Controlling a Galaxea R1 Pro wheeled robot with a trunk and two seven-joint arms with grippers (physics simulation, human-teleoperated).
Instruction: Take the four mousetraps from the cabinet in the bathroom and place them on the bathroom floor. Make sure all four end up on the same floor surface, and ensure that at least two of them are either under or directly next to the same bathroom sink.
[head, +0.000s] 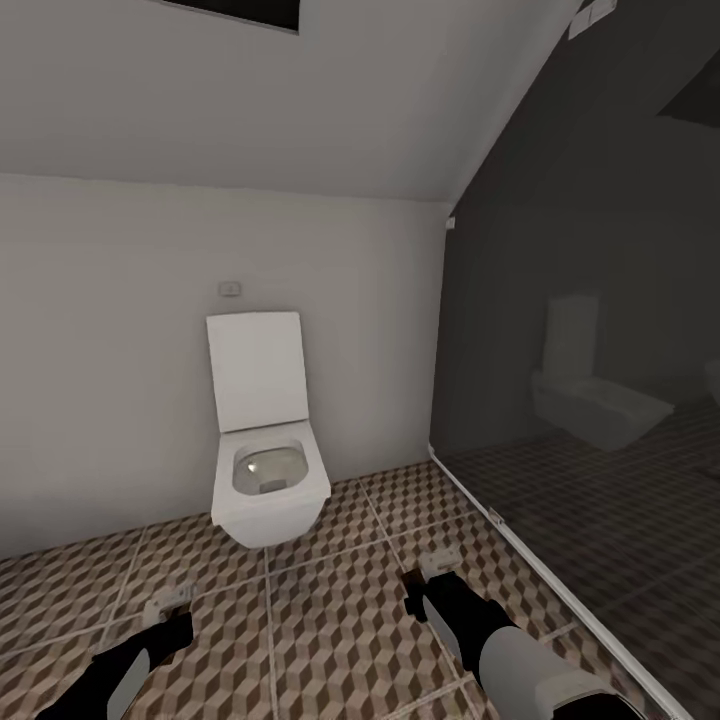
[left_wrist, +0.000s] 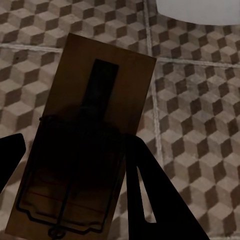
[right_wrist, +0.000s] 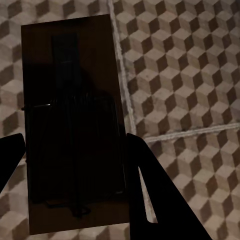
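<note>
Brown wooden boards with thin wire parts, two in number: we list one flat rectangular mousetrap (left_wrist: 82, 145) in the left gripper (left_wrist: 75, 165) and one darker mousetrap (right_wrist: 72, 125) in the right gripper (right_wrist: 75, 170). In each wrist view the black fingers flank the board's long sides, the jaws closed to the board's width and holding it above the floor.

The bathroom floor (head: 330, 600), square tiles printed with a brown, beige and white cube pattern and pale grout lines, runs under both arms.

Our landmark is the white wall-hung toilet (head: 268, 480), lid raised against the pale wall. The left gripper (head: 165, 610) sits in front of the toilet and to its left; the right gripper (head: 432, 585) sits in front and to its right. A dark glass panel (head: 600, 350) right of the toilet carries its faint reflection.
</note>
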